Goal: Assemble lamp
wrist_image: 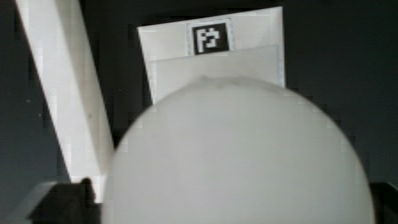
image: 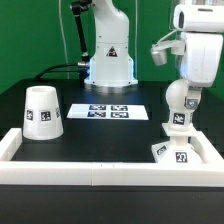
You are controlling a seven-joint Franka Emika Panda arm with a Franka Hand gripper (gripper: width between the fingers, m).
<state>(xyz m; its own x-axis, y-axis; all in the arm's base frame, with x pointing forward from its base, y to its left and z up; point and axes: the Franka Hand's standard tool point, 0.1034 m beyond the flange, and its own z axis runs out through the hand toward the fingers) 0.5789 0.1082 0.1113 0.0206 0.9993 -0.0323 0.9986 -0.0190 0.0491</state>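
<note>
My gripper [image: 184, 92] is shut on the white ball-shaped bulb [image: 178, 104], holding it upright with its tagged stem pointing down. The bulb stands on the small square tagged base [image: 178, 152], which lies at the exterior view's right, inside the rail corner. The stem and base touch. In the wrist view the bulb [wrist_image: 240, 150] fills most of the picture, and the base [wrist_image: 214, 45] with its tag shows beyond it. The conical tagged shade [image: 44, 112] stands on the table at the exterior view's left, far from the gripper.
The marker board [image: 110, 111] lies flat at the table's middle. A white rail frame [image: 100, 172] runs along the front and both sides; one of its rails shows in the wrist view [wrist_image: 68, 100]. The robot's base [image: 108, 62] stands at the back.
</note>
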